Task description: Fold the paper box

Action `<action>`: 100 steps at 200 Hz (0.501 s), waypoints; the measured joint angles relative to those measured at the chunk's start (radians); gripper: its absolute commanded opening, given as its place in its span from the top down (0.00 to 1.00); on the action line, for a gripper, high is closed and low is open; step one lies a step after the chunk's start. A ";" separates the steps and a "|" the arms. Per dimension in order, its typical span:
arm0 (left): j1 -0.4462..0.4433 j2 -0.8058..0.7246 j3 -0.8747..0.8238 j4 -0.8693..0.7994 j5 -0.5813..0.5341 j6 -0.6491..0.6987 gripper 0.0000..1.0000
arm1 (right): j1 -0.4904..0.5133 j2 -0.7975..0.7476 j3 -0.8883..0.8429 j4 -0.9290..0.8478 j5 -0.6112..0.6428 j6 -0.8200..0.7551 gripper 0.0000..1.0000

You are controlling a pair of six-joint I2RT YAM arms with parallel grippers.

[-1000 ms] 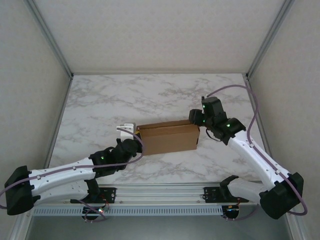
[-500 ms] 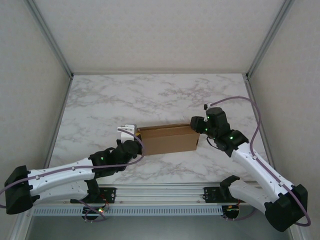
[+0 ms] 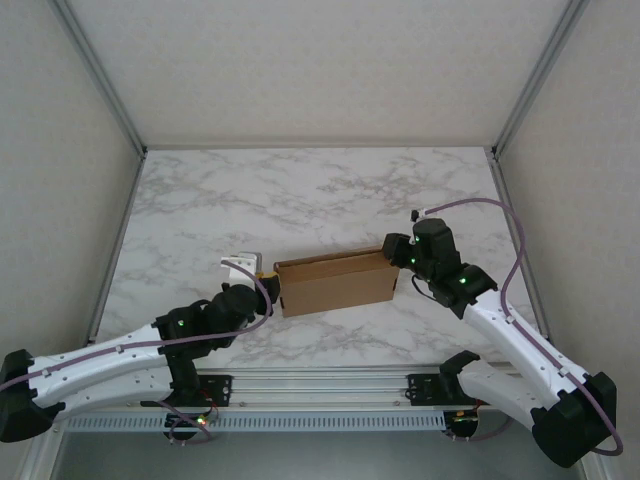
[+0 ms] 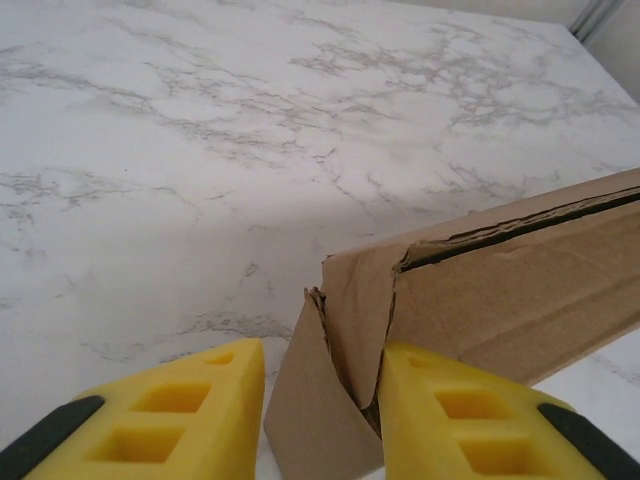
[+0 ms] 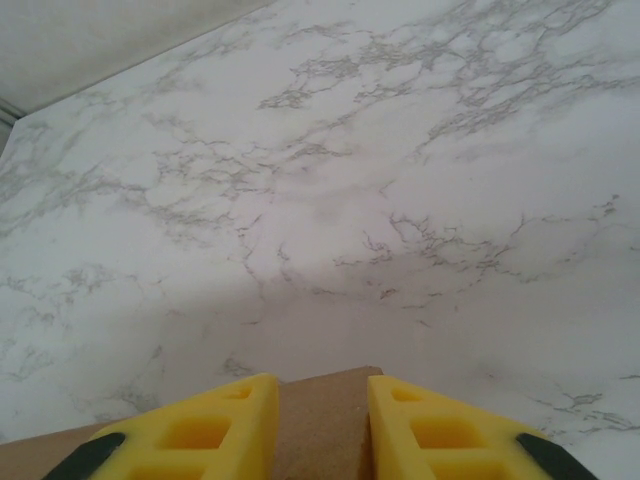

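The paper box (image 3: 335, 284) is a long brown cardboard box lying across the middle of the marble table. My left gripper (image 3: 265, 289) is at its left end. In the left wrist view the left gripper (image 4: 322, 352) is open around the box's end corner (image 4: 345, 300). The right finger (image 4: 455, 420) touches the cardboard and the left finger (image 4: 160, 415) stands clear of it. My right gripper (image 3: 393, 262) is at the box's right end. In the right wrist view the right gripper (image 5: 322, 385) is shut on a strip of cardboard (image 5: 320, 425) that fills the gap between its fingers.
The marble table (image 3: 300, 195) stretches bare behind the box to the back wall. Metal frame posts (image 3: 100, 75) rise at both back corners. A rail (image 3: 320, 385) runs along the near edge between the arm bases.
The left gripper has opened off the box's left end and drawn back towards the near left. The right gripper has dropped onto the right end and closed on it.
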 measured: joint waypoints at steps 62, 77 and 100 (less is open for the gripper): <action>0.000 -0.089 0.098 -0.061 -0.002 -0.019 0.67 | 0.008 0.003 0.000 0.003 0.017 0.003 0.71; 0.003 -0.101 0.139 -0.071 -0.019 -0.035 0.65 | 0.008 0.003 0.000 0.003 0.017 0.002 0.71; 0.041 -0.077 0.209 -0.085 -0.015 -0.055 0.63 | 0.008 0.003 0.000 0.003 0.017 0.002 0.70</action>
